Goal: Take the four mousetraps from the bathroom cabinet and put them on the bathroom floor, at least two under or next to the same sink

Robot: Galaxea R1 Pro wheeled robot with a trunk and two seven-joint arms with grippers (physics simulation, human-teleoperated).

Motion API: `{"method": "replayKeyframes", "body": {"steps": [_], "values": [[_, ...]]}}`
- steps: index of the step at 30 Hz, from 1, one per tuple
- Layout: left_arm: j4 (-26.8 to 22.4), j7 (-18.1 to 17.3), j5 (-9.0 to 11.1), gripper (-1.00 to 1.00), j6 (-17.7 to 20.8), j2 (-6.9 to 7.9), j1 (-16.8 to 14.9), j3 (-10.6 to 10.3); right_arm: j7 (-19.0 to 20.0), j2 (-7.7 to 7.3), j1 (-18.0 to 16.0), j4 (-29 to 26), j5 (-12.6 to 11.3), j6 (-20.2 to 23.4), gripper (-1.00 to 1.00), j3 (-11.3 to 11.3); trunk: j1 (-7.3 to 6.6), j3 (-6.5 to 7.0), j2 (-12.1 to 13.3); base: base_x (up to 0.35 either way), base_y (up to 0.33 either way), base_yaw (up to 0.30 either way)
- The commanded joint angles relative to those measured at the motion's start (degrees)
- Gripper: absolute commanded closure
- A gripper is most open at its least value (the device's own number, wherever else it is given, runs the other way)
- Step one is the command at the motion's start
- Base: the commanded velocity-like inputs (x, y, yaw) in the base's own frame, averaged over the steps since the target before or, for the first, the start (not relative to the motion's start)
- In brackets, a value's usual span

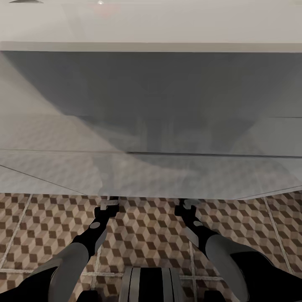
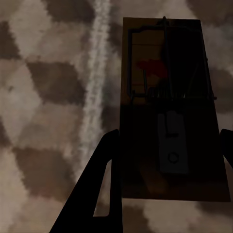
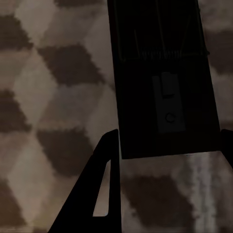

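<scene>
Each arm has a mousetrap: one point(image 2: 170, 111) clamped in the left gripper point(image 2: 167, 160), another point(image 3: 162, 77) pinched in the right gripper point(image 3: 167, 155), both low over the bathroom floor point(image 1: 151, 235) beneath the sink point(image 1: 151, 46). I'd lower them flat, then release gently.

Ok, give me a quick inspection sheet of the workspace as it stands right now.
Surface: cube-patterned tile floor with pale grout lines, running under the sink.
Job's things: one mousetrap between the left gripper's fingers; a second mousetrap between the right gripper's fingers. White sink directly ahead, its grey underside above the grippers.
Clutter: nothing seen.
Grippers: left gripper and right gripper both low over the tiles at the sink's front edge, each closed on a trap.
Cables: nothing seen.
Surroundings: glossy grey cabinet panels below the sink.
</scene>
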Motion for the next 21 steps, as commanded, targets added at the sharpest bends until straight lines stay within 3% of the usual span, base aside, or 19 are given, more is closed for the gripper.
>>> {"method": "replayKeyframes", "body": {"steps": [1,21], "values": [[0.06,0.42,-0.68,1.0,-0.19,-0.04,-0.02,0.23,0.03,0.01,-0.03,0.1,-0.6,-0.04,1.0,0.29,-0.01,-0.03,-0.01,0.0,0.0,0.0],[0.06,0.43,-0.68,1.0,-0.18,-0.03,-0.03,0.22,2.11,-0.2,-0.03,0.17,-0.83,1.83,1.0,0.15,-0.01,-0.03,-0.01,0.0,0.0,0.0]]}}
